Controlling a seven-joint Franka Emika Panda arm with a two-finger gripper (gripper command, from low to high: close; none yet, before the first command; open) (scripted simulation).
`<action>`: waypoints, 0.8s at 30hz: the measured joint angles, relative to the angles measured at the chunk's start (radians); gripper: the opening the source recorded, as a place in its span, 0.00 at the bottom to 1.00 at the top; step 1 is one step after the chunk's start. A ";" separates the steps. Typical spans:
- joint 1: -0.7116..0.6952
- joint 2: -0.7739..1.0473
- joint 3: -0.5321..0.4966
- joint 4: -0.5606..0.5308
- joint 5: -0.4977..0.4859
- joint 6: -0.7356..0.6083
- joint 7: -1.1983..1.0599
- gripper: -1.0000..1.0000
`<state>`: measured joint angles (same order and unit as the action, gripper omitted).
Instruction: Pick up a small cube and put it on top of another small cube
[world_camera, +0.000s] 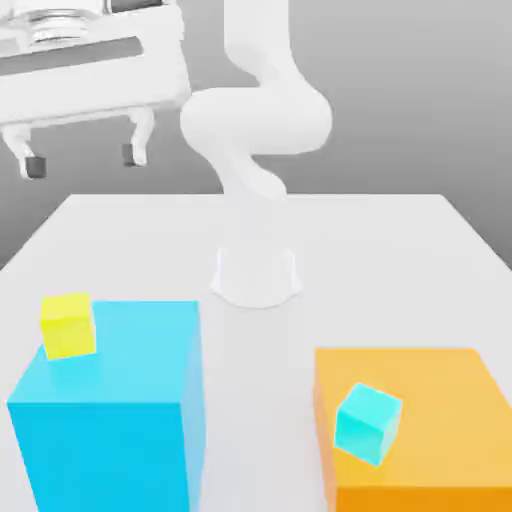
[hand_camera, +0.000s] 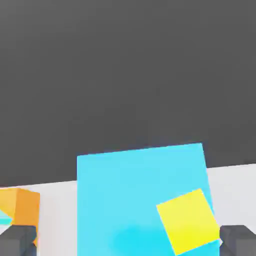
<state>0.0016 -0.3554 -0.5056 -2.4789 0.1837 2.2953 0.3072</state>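
Desk (world_camera: 400, 250): we see two big blocks on it.
Cyan block (world_camera: 120, 400): carries the yellow cube (world_camera: 68, 325) at its ten-o'clock corner.
Gripper (world_camera: 82, 160): released, empty, high at twelve o'clock above that cube.
Magenta cube: we cannot locate it.

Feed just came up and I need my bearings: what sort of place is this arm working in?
Most likely a simulated tabletop test scene: a plain white table against a blank grey backdrop, bearing only flat-coloured blocks, such as a yellow cube on a big blue block and a small cyan cube on an orange block.
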 joint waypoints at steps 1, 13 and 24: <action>0.001 0.045 -0.049 -0.009 0.044 -0.008 -0.067 0.50; 0.081 0.353 -0.178 -0.174 0.229 0.104 -0.212 0.50; 0.288 0.433 -0.091 -0.385 0.113 0.457 0.154 0.50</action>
<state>0.2896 0.0773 -0.5967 -2.8636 0.2968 2.7519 0.4615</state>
